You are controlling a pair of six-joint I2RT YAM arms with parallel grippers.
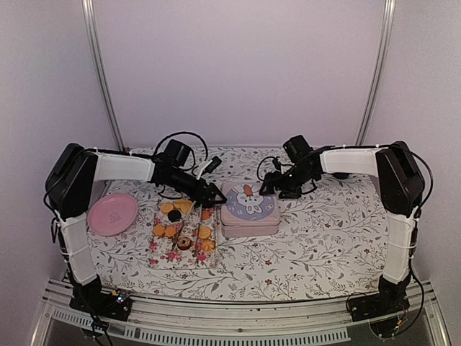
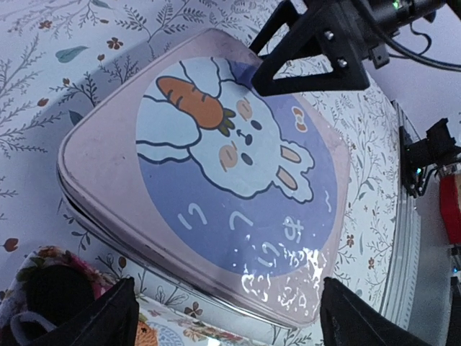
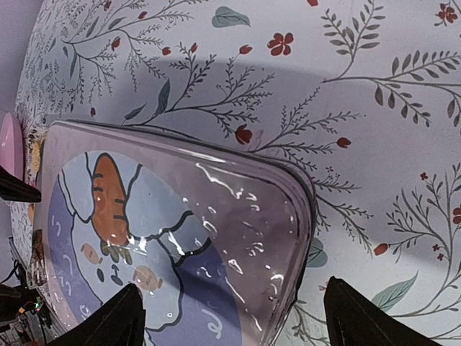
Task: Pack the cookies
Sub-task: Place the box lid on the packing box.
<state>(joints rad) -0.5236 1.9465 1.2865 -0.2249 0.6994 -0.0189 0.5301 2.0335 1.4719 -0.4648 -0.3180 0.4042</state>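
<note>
Floral cloth (image 1: 302, 252) covers the table, and nearest the arm bases on it lies a flowered paper tray (image 1: 184, 234) holding the cookies (image 1: 170, 231): orange-gold rounds, a dark one, and a few small flower-shaped pieces, all sitting loose on the paper at about 8 o'clock from the tin. At 9 o'clock from that tray rests a pink plate (image 1: 113, 214), bare on its face as far as the overhead view shows.

Just beyond the tray, touching or nearly touching its far right corner, sits the cookie tin (image 1: 249, 209), a rounded pink box with a rabbit and carrot printed on its lid (image 2: 238, 166). That lid is seated flat on the box; a thin seam shows along its near edge in the left wrist view.

Both arms meet over it. The left gripper (image 1: 215, 195) hovers at the tin's 9 o'clock edge, fingers spread and holding nothing. The right gripper (image 1: 271, 189) hangs at the 1 o'clock corner, also spread wide and empty, its fingers straddling the lid's rim in its own camera.

My judgement: with the cookies lying outside and the lid shut, packing is unfinished. What the tin holds cannot be seen.
</note>
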